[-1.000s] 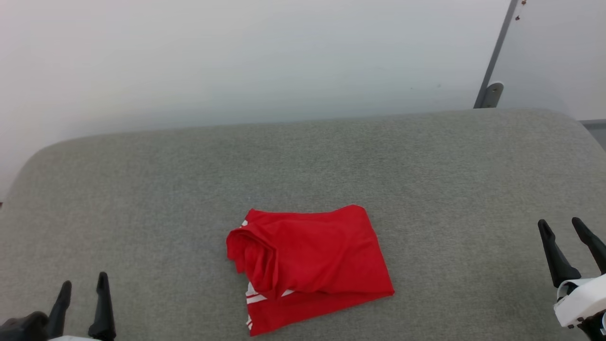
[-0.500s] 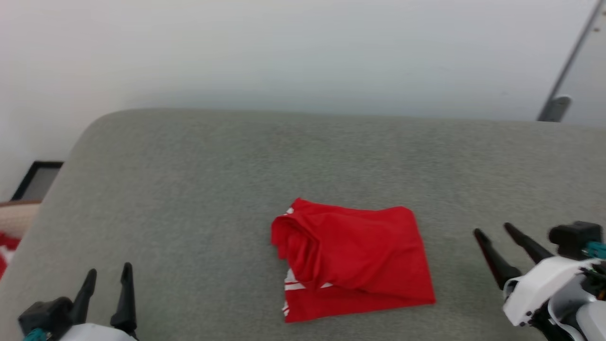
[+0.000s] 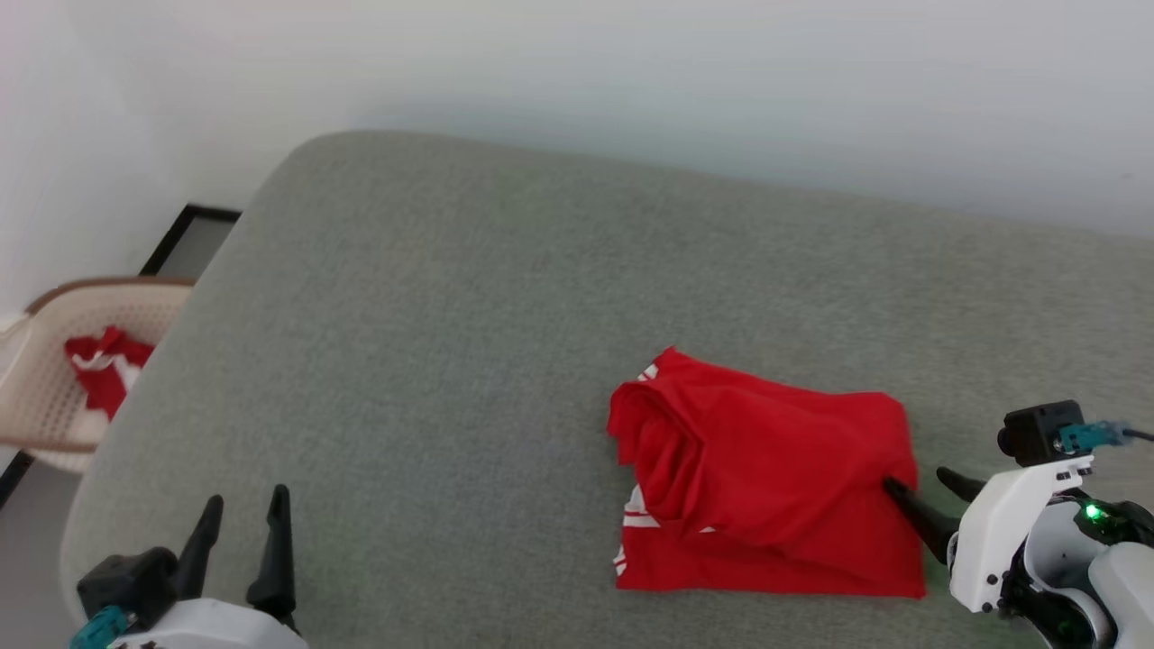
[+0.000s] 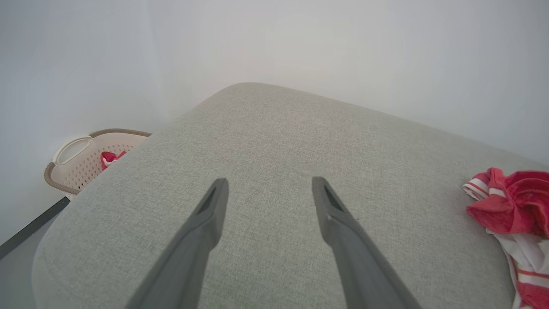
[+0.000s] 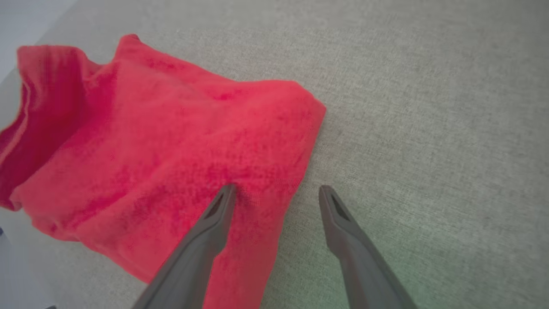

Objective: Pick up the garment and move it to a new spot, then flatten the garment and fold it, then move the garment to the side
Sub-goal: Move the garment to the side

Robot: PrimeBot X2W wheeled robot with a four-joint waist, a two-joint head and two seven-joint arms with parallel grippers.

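Folding looks done on the garment [image 3: 766,478]; moving it aside remains. Right pincer [image 3: 915,479], wide, straddles its 3 o'clock edge; left pincer [image 3: 247,496] waits wide at 7 o'clock.

The garment [image 4: 510,201] runs off the left wrist view's edge, and the red cloth [image 3: 104,370] in the basket [image 3: 41,406] is too small to identify.

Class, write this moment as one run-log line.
garment: roughly folded, on grey cushion | right pincer: open, astride garment's edge | left pincer: open, apart from garment | basket: beside cushion, red cloth inside
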